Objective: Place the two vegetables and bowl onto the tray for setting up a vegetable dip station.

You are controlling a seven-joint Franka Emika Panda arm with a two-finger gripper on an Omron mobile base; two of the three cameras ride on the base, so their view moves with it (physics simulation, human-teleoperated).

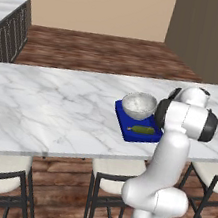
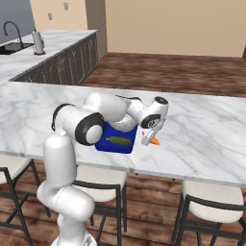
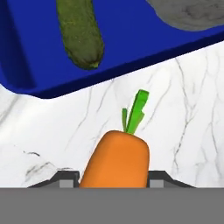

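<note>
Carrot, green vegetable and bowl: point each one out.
carrot [image 3: 117, 159], hand view, on its orange body.
green vegetable [image 2: 118, 141], right base view, mid-length, lying on the blue tray.
bowl [image 1: 138, 105], left base view, on its speckled inside.

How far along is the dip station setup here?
Done: the bowl and green vegetable sit on the blue tray. In hand: the gripper straddles the carrot on the counter beside the tray; whether it is gripped is unclear. Left: moving the carrot onto the tray.
</note>
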